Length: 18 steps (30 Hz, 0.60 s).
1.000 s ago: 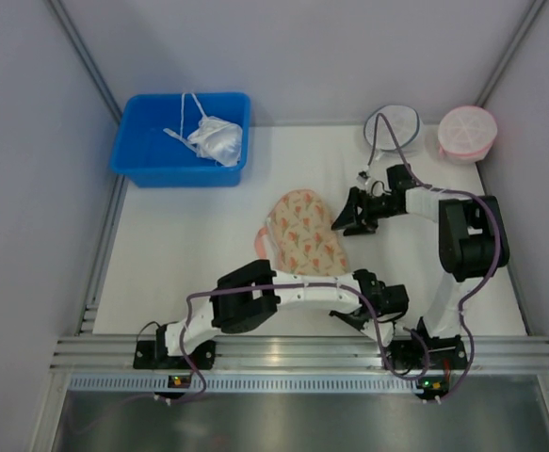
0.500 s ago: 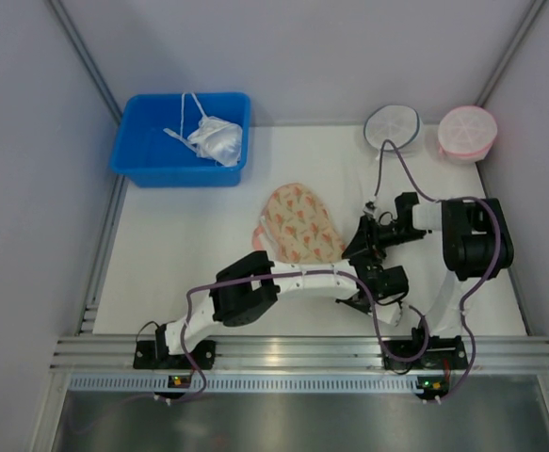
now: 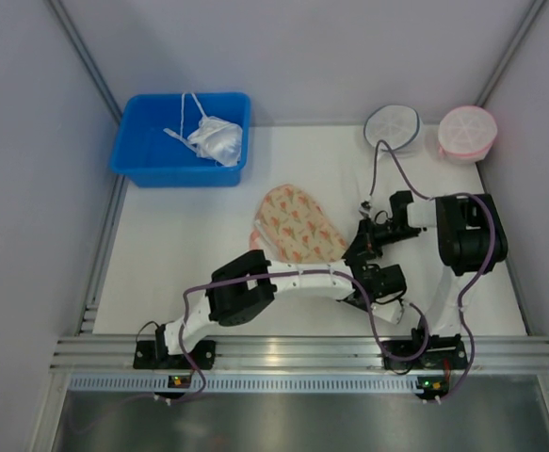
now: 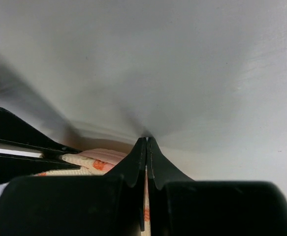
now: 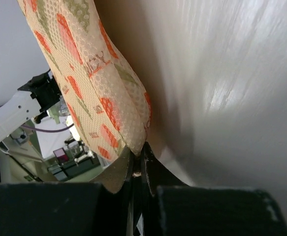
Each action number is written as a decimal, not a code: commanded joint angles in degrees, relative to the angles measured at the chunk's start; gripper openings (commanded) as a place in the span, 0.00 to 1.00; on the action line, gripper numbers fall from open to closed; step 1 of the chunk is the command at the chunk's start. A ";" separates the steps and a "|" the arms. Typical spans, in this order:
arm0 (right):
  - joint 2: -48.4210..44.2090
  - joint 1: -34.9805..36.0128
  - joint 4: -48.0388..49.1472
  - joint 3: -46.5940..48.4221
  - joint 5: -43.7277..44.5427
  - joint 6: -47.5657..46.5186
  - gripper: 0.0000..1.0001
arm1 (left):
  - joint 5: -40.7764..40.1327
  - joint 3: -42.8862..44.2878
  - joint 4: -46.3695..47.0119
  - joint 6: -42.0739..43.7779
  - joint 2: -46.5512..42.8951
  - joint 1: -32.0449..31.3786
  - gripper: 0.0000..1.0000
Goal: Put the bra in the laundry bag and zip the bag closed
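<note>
While the peach-pink floral-print mesh laundry bag [image 3: 298, 223] lies centred on the white table [image 3: 189, 254], left gripper [image 4: 146, 146] and right gripper [image 5: 138, 156] each pinch its rim at its 4 o'clock.

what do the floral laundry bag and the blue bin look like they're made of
The laundry bag: likely soft synthetic mesh fabric, matte; the right wrist view shows a honeycomb weave under the orange print, and it bends. The blue bin: probably moulded plastic, smooth, slightly glossy; rigid straight walls, even colour.
</note>
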 commanded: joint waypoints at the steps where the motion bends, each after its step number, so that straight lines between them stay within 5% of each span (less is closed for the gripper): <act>1: 0.15 0.72 2.00 4.89 2.18 -0.24 0.00 | 5.01 -4.28 4.33 -1.46 -5.99 -1.40 0.00; 12: 7.17 0.72 -7.05 21.76 7.11 -8.06 0.00 | 10.37 -21.16 4.15 -4.54 -14.61 -5.80 0.00; 18: 7.72 1.42 -6.18 25.11 5.80 -6.13 0.04 | 8.98 -18.12 4.24 -6.73 -12.78 -5.28 0.00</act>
